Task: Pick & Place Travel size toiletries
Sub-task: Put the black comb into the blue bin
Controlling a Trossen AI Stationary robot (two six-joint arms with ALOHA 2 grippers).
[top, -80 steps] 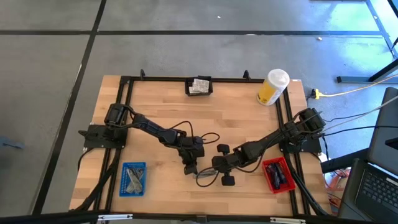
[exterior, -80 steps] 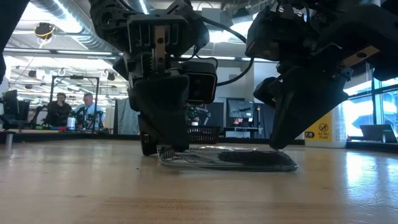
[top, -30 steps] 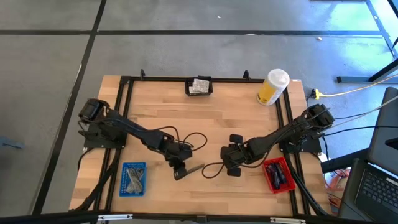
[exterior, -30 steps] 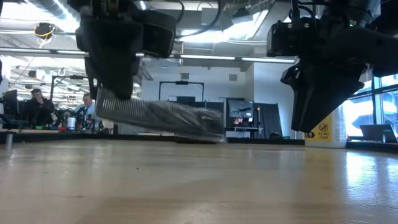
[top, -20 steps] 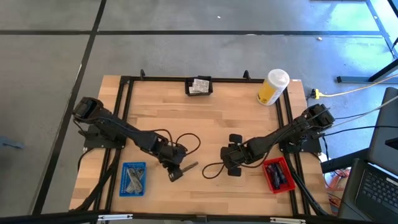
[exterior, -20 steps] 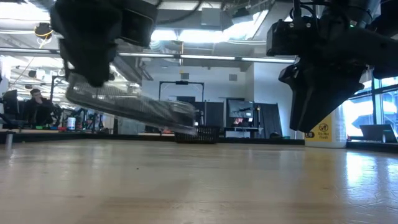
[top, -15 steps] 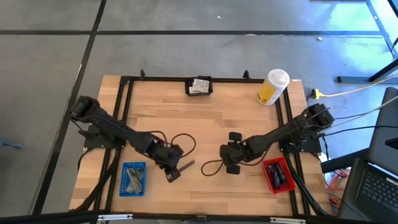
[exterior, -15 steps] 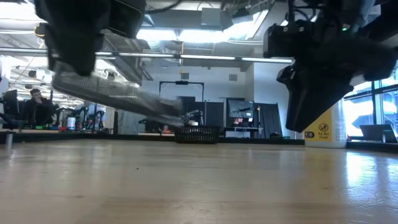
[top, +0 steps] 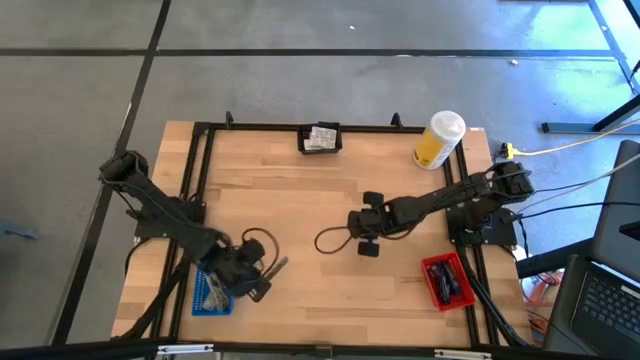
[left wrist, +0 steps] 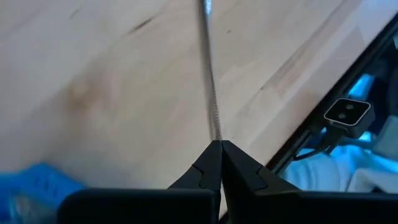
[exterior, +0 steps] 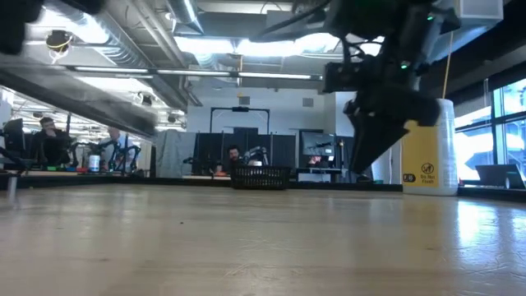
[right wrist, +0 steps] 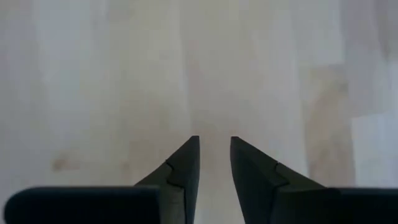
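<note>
Left gripper [top: 262,281] now near the table's front-left corner beside the blue tray [top: 211,291], jaws clamped on a slim grey stick [left wrist: 210,93], right gripper [top: 364,229] withdrawn mid-table, jaws slightly apart, empty.

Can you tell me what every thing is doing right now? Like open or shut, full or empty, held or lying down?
Left pincer: shut on a slim flat stick, beside the blue tray.
Slim flat stick: held edge-on, off the table.
Right pincer: slightly open, empty, over mid-table.
Blue tray: holds grey items.
Red tray: holds dark items.
Black basket: holds silvery sachets.
Yellow container: standing, white cap on.
</note>
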